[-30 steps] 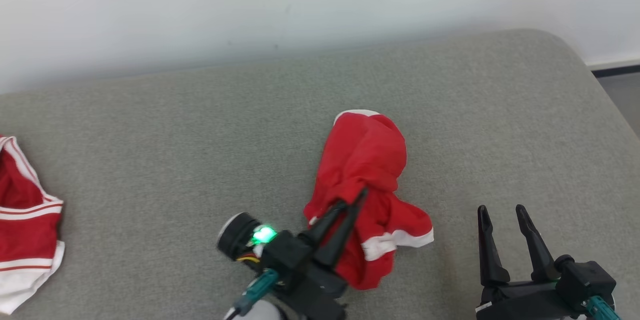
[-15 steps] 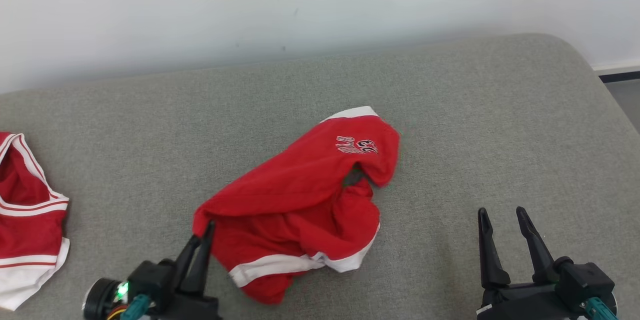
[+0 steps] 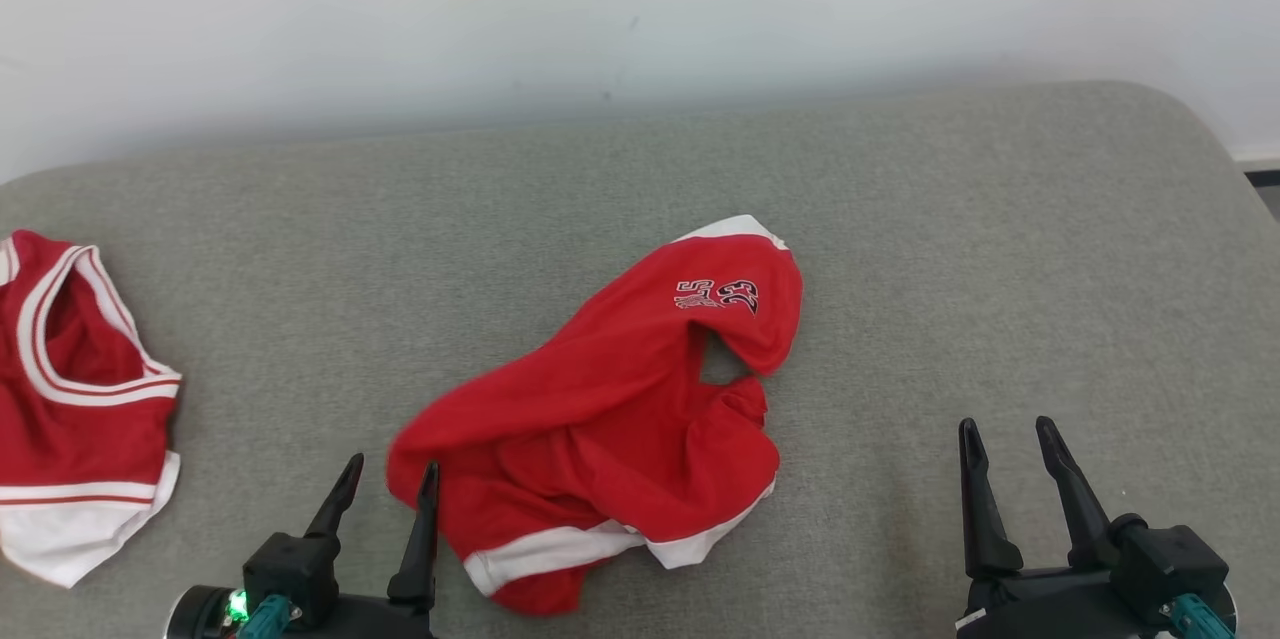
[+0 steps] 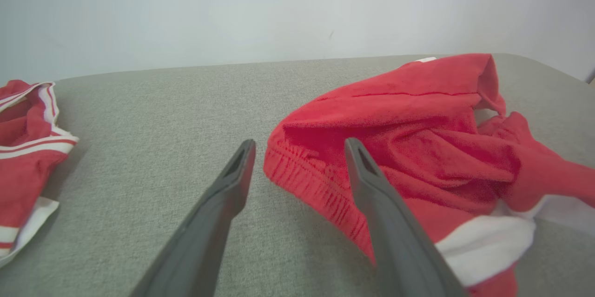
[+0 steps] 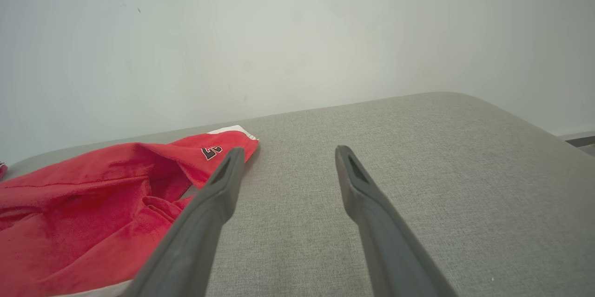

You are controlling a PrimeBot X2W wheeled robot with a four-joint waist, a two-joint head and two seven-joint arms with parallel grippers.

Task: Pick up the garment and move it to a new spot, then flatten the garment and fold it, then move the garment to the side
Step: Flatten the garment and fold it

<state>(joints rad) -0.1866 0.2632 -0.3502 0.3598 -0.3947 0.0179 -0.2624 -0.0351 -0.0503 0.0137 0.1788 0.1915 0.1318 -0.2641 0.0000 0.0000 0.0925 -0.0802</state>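
The striped garment (image 3: 80,409) lies at the left edge of the grey cushion (image 3: 1000,219), well apart from the work. Our left gripper (image 3: 393,466) sits at the near edge with its jaws wide and gripping nothing. The ribbed corner of the red garment (image 3: 620,409) lies just at its fingertips. The red garment rests near the middle of the cushion, bunched and creased, with one part doubled over. Our right gripper (image 3: 1005,425) hovers toward the near right corner, jaws wide and empty. We judge relocation done and flattening barely begun; folding and the move aside remain.
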